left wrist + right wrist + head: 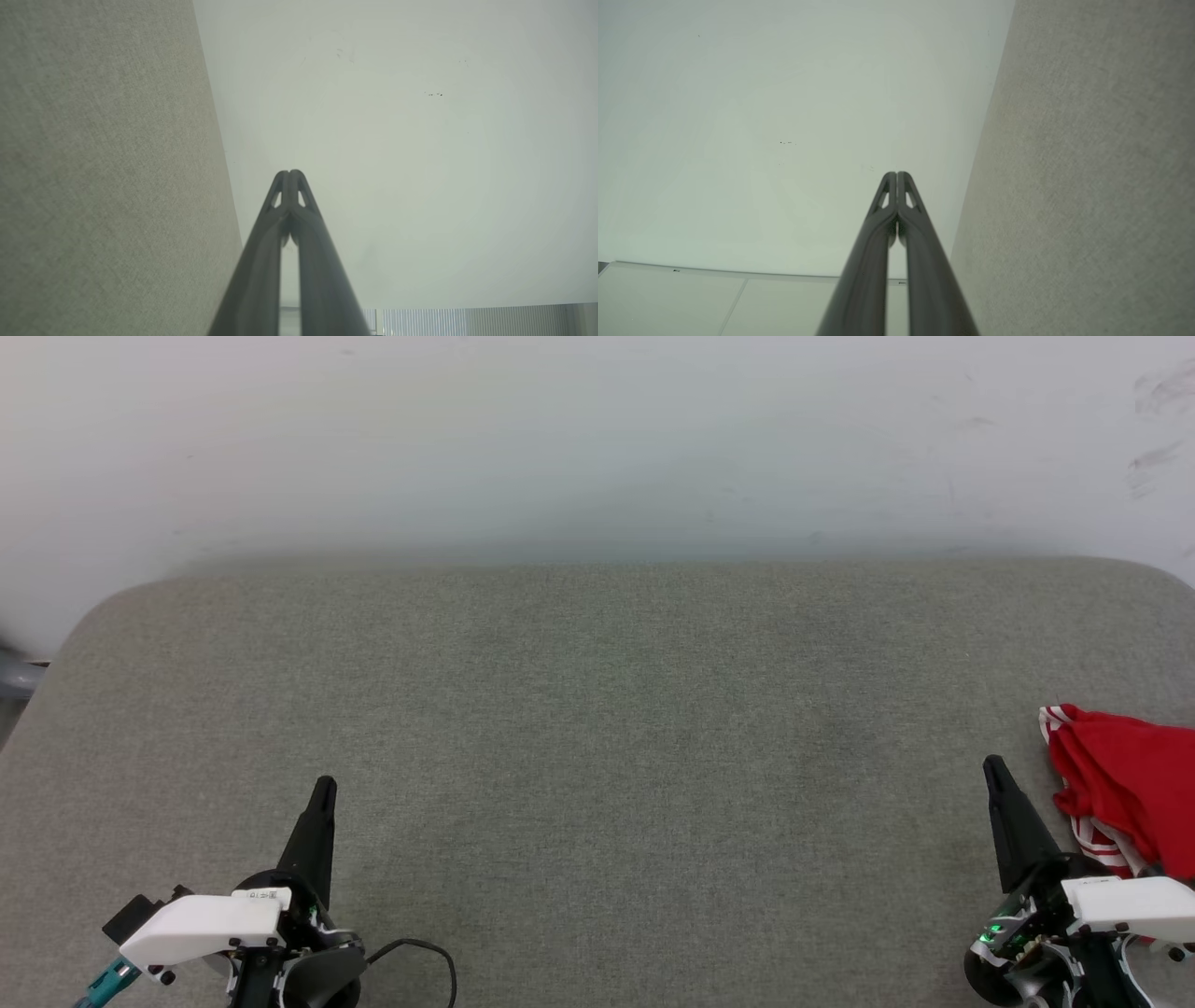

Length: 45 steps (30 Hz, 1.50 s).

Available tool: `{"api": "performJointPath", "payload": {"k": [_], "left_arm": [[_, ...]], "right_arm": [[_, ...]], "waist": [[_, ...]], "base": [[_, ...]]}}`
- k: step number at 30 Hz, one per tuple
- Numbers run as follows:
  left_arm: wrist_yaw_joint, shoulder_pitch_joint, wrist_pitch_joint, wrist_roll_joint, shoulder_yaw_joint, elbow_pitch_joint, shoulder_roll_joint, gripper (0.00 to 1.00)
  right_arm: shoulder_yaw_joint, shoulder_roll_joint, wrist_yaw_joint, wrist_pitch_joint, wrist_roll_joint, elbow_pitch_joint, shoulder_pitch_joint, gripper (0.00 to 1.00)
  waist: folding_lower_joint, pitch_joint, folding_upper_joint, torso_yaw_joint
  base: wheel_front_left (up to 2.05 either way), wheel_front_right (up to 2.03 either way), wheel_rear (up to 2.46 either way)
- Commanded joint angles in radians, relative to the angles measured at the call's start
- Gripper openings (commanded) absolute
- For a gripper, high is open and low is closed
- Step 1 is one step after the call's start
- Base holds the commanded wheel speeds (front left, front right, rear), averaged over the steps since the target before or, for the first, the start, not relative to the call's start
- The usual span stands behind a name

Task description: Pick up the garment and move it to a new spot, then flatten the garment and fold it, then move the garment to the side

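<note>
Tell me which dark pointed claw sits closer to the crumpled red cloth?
The right gripper, lower right in the head view: the red garment with striped trim lies just beside it, while the left gripper stands far across the grey fabric surface.

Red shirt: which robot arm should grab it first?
Probably the right. The garment lies crumpled by the right gripper, at the right edge of the grey surface; the left gripper sits far across. Both grippers are shut, so it must open first.

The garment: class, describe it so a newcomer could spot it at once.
Start at the grey fabric-covered table before the white wall. At its right edge, beside the right gripper, lies the crumpled garment. It is the one bright red thing, with red-and-white striped trim.
</note>
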Motion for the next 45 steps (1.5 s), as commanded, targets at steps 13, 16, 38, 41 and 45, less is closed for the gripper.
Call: {"api": "performJointPath", "payload": {"k": [13, 16, 38, 41, 45], "left_arm": [[-0.003, -0.008, 0.003, 0.0, 0.003, 0.0, -0.002, 0.0], [-0.003, -0.008, 0.003, 0.0, 0.003, 0.0, -0.002, 0.0], [-0.003, -0.008, 0.003, 0.0, 0.002, 0.0, -0.002, 0.0], [-0.003, -0.008, 0.003, 0.0, 0.003, 0.0, -0.002, 0.0], [-0.003, -0.008, 0.003, 0.0, 0.003, 0.0, -0.002, 0.0]], "right_arm": [[-0.002, 0.0, 0.0, 0.004, -0.001, 0.001, -0.012, 0.0], [-0.002, 0.0, 0.0, 0.004, -0.002, 0.001, -0.012, 0.0], [-0.004, 0.001, 0.0, 0.006, -0.004, 0.001, -0.012, 0.0], [-0.004, 0.001, 0.0, 0.006, -0.004, 0.001, -0.012, 0.0], [-0.004, 0.002, 0.0, 0.006, -0.004, 0.001, -0.012, 0.0]], "waist": [[0.0, 0.0, 0.0, 0.0], [0.0, 0.0, 0.0, 0.0], [0.0, 0.0, 0.0, 0.0], [0.0, 0.0, 0.0, 0.0], [0.0, 0.0, 0.0, 0.0]], "base": [[0.0, 0.0, 0.0], [0.0, 0.0, 0.0], [0.0, 0.0, 0.0], [0.0, 0.0, 0.0], [0.0, 0.0, 0.0]]}}
